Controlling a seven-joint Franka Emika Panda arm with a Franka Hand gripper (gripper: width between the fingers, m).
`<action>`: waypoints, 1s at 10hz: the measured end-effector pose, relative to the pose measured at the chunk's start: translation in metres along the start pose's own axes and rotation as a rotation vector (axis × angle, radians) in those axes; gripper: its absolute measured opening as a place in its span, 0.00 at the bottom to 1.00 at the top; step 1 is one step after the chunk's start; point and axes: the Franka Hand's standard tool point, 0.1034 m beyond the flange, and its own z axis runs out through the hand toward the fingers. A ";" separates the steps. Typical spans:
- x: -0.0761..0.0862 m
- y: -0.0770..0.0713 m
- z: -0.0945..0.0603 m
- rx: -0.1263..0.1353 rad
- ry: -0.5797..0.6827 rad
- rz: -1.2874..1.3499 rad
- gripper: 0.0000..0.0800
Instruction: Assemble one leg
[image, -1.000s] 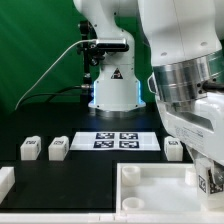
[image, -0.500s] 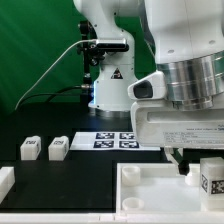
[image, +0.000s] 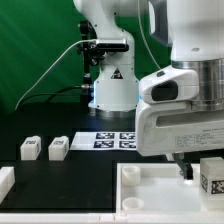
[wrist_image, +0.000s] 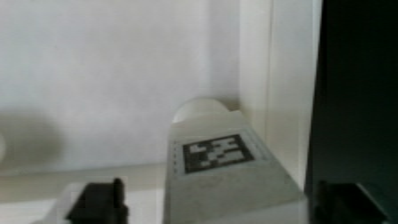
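Observation:
My gripper (image: 204, 168) is at the exterior view's lower right, over the right side of the large white tray-like piece (image: 150, 192). It is open around a leg (image: 211, 177), a small white block with a black-and-white tag facing the camera. In the wrist view the same leg (wrist_image: 224, 160) sits between the two dark fingers (wrist_image: 98, 202), with the tray's white floor and raised rim behind it. Two more legs (image: 30, 148) (image: 57, 148) lie side by side on the black table at the left.
The marker board (image: 112, 140) lies in the middle of the table, its right part hidden by my hand. A white part's corner (image: 5, 181) shows at the lower left edge. The robot base (image: 112, 85) stands behind.
My hand has turned and its body has swung towards the exterior view's left, hiding the leg that lay right of the marker board. My gripper has opened and let go of the leg it held.

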 end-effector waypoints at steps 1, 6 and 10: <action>0.000 -0.001 0.000 0.000 0.000 0.045 0.48; 0.002 -0.004 -0.003 0.006 -0.006 0.855 0.37; 0.006 0.002 -0.001 0.080 -0.068 1.552 0.37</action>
